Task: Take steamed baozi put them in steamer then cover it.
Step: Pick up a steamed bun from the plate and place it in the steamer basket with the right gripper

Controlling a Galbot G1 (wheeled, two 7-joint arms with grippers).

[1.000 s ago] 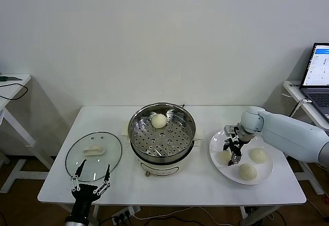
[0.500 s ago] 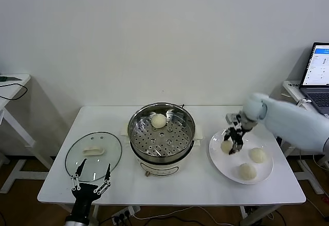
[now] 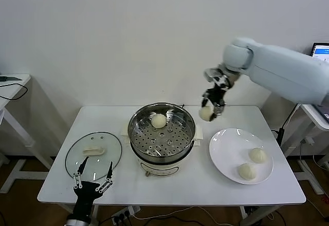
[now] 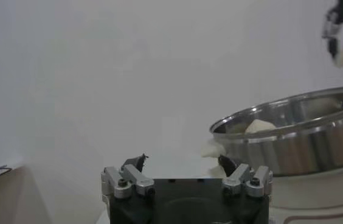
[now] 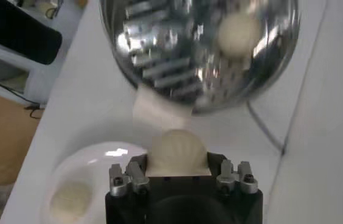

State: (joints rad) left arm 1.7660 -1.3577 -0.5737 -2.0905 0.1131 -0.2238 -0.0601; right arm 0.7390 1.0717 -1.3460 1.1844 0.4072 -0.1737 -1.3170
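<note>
Right end effector [image 3: 211,107] grasps a baozi [image 3: 206,113] in the air beside the steamer [image 3: 162,128]; left end effector [image 3: 92,178] released, low at the desk [image 3: 190,190] front

From where I stand, the laptop [image 3: 322,51] is cut off by the head view's right edge. In the right wrist view the steamer [image 5: 159,67] is smeared and cropped, and the right gripper [image 5: 183,176] hides the lower part of its baozi [image 5: 177,149].

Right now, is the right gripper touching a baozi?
Touching. In the right wrist view the right gripper is shut on the baozi; the head view shows it lifted clear of the plate.
</note>
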